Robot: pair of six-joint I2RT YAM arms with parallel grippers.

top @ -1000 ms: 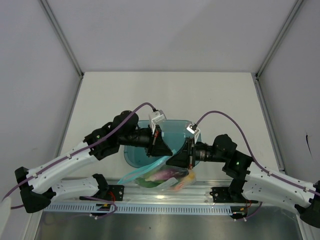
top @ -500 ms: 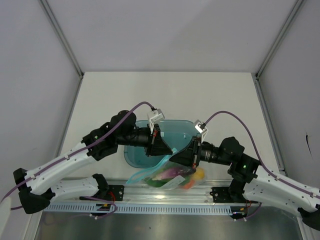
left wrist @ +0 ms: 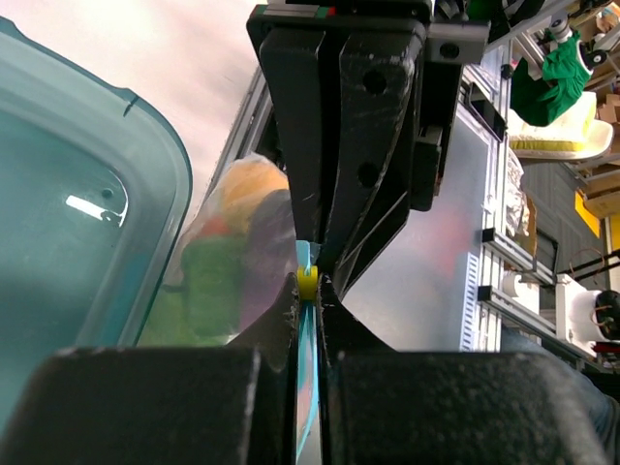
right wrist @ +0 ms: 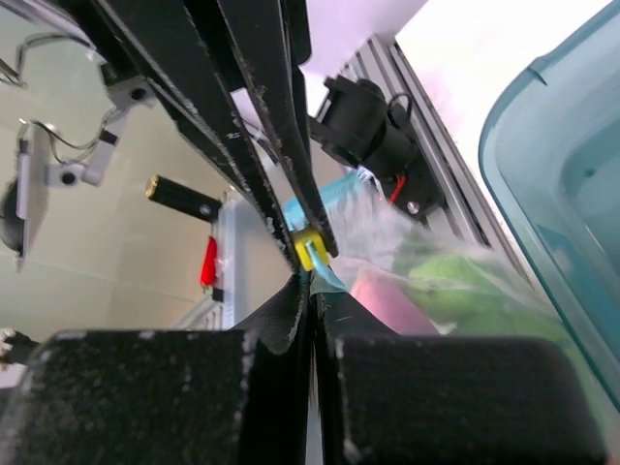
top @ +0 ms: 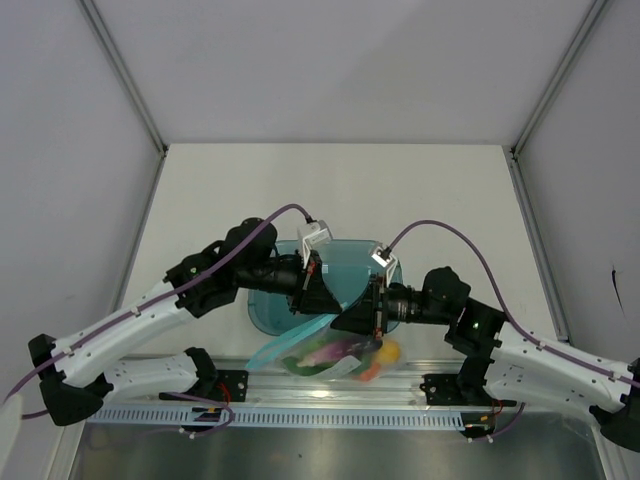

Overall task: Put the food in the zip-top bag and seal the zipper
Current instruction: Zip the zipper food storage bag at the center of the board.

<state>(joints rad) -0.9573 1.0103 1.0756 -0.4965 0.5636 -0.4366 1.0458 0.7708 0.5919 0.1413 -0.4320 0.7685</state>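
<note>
Grip: my L gripper point(left wrist: 308, 295) & R gripper point(right wrist: 308, 291) were both pinched shut on zipper point(top: 290, 342); food point(top: 330, 352) sat in zip-top bag point(top: 352, 368).

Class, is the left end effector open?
No: the left end effector is pinched shut on the clear bag's teal zipper strip.

1. Robotics lab test cell: white desk point(top: 340, 190) boxed in by plain white panels point(top: 330, 60) on metal struts point(top: 122, 75).
2. Slotted aluminium rail point(top: 330, 400) along the near edge carries both arm bases point(top: 215, 385); purple cables point(top: 440, 228) run exposed.
3. Left wrist view: metal-frame benches point(left wrist: 499, 291) with loose equipment beyond.
</note>
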